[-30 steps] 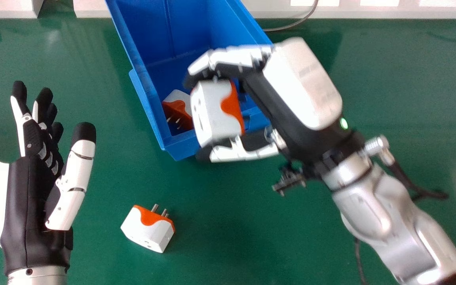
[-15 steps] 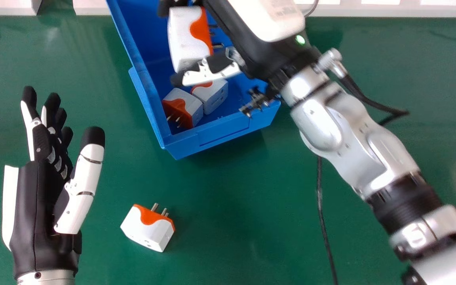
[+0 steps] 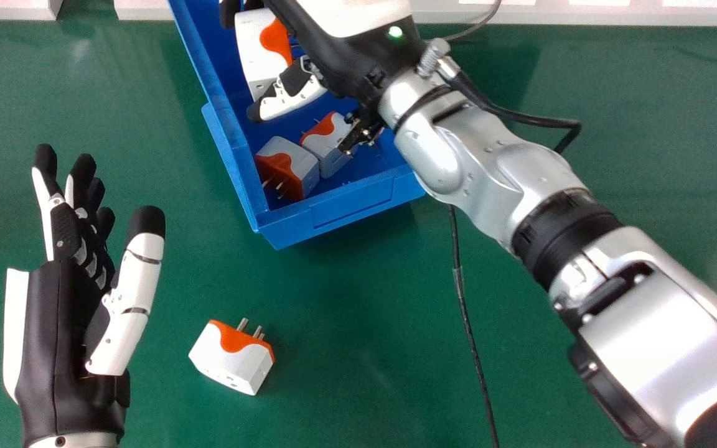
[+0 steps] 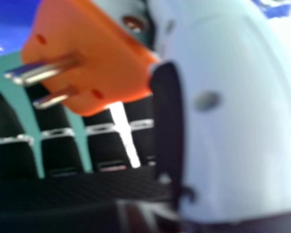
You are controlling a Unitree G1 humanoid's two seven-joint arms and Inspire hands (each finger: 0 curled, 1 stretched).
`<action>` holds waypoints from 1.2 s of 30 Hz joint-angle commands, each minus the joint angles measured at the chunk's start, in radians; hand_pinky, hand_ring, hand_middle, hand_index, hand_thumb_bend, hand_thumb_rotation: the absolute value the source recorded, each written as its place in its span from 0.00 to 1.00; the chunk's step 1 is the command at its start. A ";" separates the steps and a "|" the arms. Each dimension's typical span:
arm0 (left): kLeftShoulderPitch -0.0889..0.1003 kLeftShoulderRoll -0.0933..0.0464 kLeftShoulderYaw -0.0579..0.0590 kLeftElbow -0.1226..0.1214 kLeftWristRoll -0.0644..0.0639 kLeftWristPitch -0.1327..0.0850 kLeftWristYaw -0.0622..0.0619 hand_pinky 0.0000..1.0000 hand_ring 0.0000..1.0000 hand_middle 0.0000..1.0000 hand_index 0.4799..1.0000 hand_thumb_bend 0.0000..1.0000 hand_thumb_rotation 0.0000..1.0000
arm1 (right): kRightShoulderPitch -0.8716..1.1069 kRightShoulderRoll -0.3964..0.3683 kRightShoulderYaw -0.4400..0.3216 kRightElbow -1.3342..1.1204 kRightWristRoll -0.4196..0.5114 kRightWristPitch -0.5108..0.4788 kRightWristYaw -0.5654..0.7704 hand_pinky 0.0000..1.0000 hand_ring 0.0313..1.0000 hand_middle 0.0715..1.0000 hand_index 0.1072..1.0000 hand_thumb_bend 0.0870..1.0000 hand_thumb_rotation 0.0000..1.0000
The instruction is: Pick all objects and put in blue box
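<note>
Green tabletop [image 3: 346, 298], white panels [image 3: 620, 14] and grey cable [image 3: 475, 28] at its far edge.

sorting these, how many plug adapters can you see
4: a held adapter in the right hand, over the blue box; a left adapter and right adapter side by side inside it; a loose adapter on the green table. The right arm may hide more.

Downward head view, close right hand view, one adapter [image 3: 259, 53] in both
</note>
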 commanded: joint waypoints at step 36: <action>0.050 -0.006 0.008 -0.023 0.015 -0.058 0.009 1.00 1.00 0.99 0.97 0.43 0.64 | -0.090 0.081 0.078 0.088 0.046 0.282 0.219 0.49 0.65 0.76 0.78 0.64 0.01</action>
